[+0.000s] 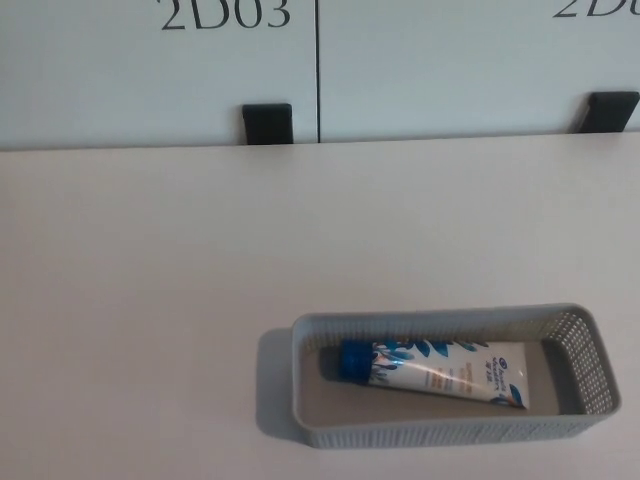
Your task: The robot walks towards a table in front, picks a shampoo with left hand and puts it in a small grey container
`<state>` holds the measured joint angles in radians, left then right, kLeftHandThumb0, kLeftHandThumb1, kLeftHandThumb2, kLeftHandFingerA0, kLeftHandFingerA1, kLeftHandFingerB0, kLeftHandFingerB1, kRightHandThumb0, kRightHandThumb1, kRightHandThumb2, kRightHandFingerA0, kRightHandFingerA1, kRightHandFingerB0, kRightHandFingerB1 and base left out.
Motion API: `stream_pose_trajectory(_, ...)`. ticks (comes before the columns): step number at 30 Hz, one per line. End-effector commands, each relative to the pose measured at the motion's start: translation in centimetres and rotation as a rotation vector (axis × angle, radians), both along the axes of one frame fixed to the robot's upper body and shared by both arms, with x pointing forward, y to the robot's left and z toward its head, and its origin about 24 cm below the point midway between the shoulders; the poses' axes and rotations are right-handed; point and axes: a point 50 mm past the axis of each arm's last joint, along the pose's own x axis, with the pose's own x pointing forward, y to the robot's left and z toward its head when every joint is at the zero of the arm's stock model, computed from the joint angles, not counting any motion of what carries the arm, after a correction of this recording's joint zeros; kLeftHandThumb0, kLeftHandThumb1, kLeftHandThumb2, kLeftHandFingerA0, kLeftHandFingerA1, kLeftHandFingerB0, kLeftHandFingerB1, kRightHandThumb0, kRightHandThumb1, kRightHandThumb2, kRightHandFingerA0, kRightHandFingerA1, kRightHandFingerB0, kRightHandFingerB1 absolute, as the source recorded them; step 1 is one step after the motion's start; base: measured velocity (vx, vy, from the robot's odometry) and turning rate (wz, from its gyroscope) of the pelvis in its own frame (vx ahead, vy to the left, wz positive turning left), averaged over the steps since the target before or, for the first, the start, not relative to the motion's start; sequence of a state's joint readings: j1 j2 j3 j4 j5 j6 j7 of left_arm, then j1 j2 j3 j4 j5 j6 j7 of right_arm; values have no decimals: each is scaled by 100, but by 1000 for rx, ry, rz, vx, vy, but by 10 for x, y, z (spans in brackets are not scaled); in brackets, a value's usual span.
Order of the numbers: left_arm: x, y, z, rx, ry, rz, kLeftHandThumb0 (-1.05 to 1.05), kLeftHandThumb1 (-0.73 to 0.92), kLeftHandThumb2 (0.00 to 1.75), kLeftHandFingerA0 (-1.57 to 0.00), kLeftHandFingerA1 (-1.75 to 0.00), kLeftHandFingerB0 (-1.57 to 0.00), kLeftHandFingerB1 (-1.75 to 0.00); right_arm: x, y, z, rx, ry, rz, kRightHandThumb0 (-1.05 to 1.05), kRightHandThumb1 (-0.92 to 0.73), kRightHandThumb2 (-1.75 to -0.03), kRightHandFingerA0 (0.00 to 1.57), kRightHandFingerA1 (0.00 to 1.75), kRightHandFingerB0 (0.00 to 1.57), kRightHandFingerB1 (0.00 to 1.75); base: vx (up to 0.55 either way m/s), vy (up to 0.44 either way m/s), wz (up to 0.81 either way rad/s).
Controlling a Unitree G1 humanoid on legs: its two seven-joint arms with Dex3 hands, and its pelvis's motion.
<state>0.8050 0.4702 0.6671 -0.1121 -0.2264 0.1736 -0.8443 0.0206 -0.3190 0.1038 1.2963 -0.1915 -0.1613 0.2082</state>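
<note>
One shampoo tube point(435, 372) lying inside one grey container point(440, 432); fingers out of view, state untellable.

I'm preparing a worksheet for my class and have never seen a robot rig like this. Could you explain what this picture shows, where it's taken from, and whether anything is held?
This is a single picture from a camera on a humanoid robot's head, looking down at a white table. On the table sits a small grey container, and a shampoo tube with a blue cap lies inside it. Neither robot hand is in view, so nothing is held. Behind the table are pale wall panels.
</note>
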Motion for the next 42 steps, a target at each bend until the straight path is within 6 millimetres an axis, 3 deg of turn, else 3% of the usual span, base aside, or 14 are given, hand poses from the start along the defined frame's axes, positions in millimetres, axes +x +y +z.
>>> stream_pose_trajectory(1,-85,78,13,-73,145,6,-44,40,74,-102,-67,-85,-59,-12,-12,2,-92,27,23,-33,-72,-61,58,44,47,38,0,0,0)
stream_pose_trajectory(6,-86,84,0,36,353,-21,-40,46,55,-115,-56,-94,-50,-6,-14,4,-86,9,7,-32,-70,-60,60,46,47,39,0,0,0)
stream_pose_trajectory(11,-74,80,-51,166,536,17,-52,50,58,-79,-48,-65,-43,-9,-14,3,-94,26,4,-32,-70,-60,61,45,46,37,0,0,0)
stream_pose_trajectory(12,-74,74,-67,173,537,58,-44,45,84,-67,-62,-48,-52,-12,-14,3,-91,33,2,-32,-71,-61,60,45,46,38,0,0,0)
stream_pose_trajectory(15,-75,68,-80,185,521,95,-44,53,56,-71,-44,-58,-40,-15,-14,3,-85,37,3,-31,-71,-61,60,45,47,38,0,0,0)
stream_pose_trajectory(17,-66,45,-120,276,598,88,-51,46,70,-23,-41,-10,-35,-15,-14,3,-96,41,14,-32,-71,-61,61,47,47,39,0,0,0)
stream_pose_trajectory(18,-64,37,-130,275,606,98,-39,60,58,-55,-40,-15,-27,-15,-14,3,-93,41,15,-32,-72,-61,61,47,47,39,0,0,0)
stream_pose_trajectory(23,-40,21,-148,275,597,82,-37,59,58,-74,-58,-18,-28,-17,-13,2,-90,38,15,-32,-72,-61,59,45,48,39,0,0,0)
stream_pose_trajectory(25,-25,17,-151,310,599,-2,-28,46,91,-75,-75,-2,-44,-18,-15,3,-98,42,23,-32,-72,-61,59,45,47,38,0,0,0)
stream_pose_trajectory(29,11,15,-152,417,579,-101,-31,61,58,-77,-70,-14,-27,-13,-15,4,-108,37,23,-33,-71,-61,61,45,47,38,0,0,0)
stream_pose_trajectory(32,26,15,-151,422,539,-60,-32,63,59,-71,-68,-15,-27,-11,-15,4,-97,23,10,-33,-70,-61,61,47,48,39,0,0,0)
stream_pose_trajectory(33,32,14,-151,415,516,-2,-26,46,91,-73,-79,-3,-45,-12,-15,4,-94,21,9,-32,-69,-60,62,48,48,39,0,0,0)
stream_pose_trajectory(34,36,13,-152,412,502,22,-36,64,59,-76,-74,-18,-28,-11,-15,4,-93,22,10,-32,-69,-60,62,48,48,40,0,0,0)
stream_pose_trajectory(42,52,3,-158,507,370,189,-42,60,59,-86,-58,-74,-48,-6,-11,3,-85,16,18,-31,-69,-60,61,46,48,39,0,0,0)
